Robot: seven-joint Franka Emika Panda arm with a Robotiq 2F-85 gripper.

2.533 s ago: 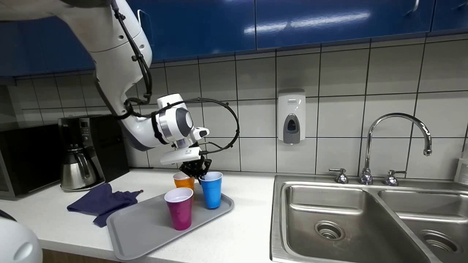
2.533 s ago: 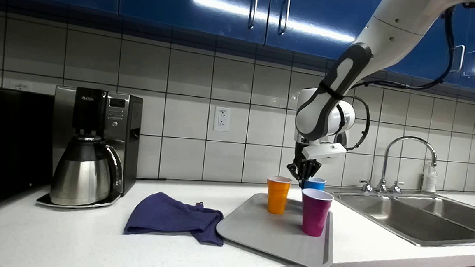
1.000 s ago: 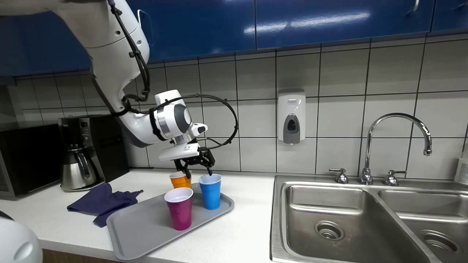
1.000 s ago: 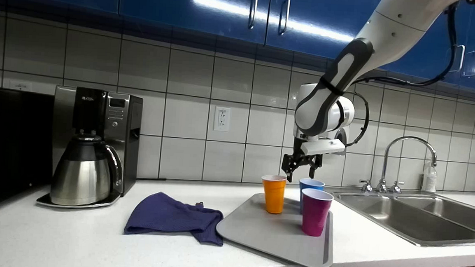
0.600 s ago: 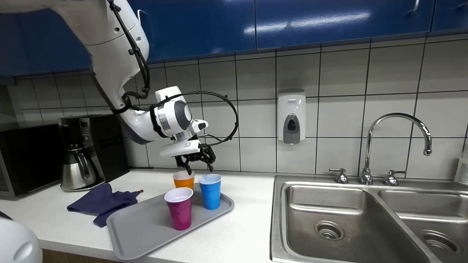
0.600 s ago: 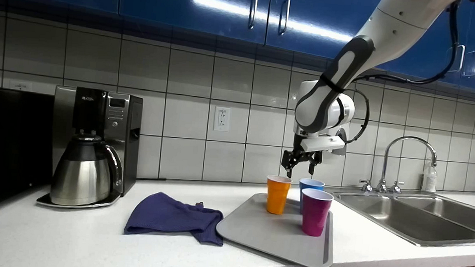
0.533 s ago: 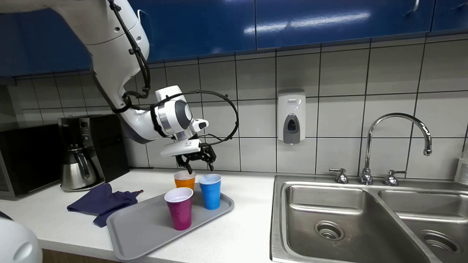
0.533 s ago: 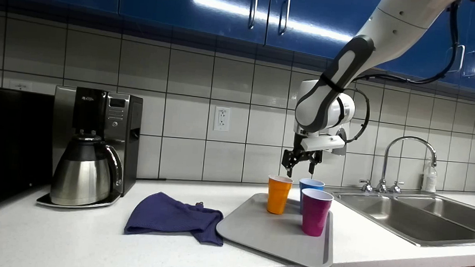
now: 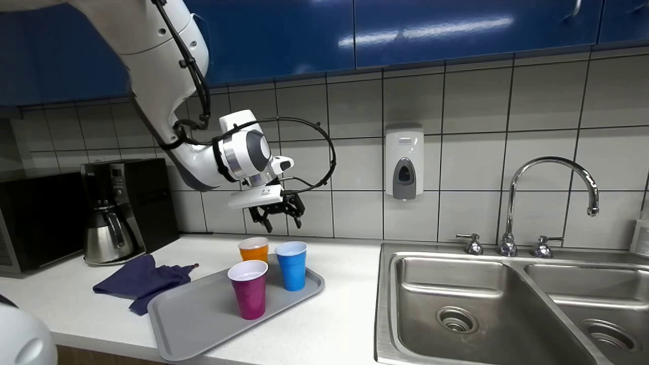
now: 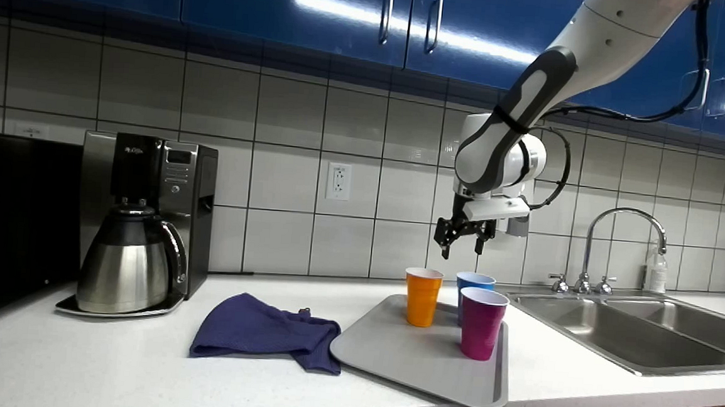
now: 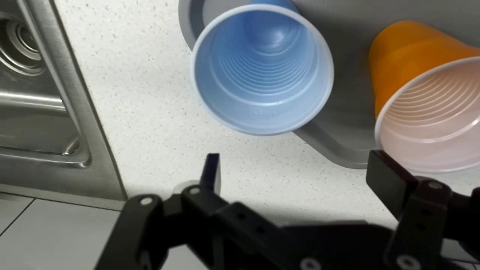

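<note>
Around the tray (image 10: 400,360) — purple cloth (image 10: 260,330), coffee maker (image 10: 173,211), sink (image 9: 451,276)

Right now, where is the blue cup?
In an exterior view, the blue cup stands on the grey tray near its right end, right of the orange cup and the magenta cup. The open tool hangs higher, touching nothing.
</note>
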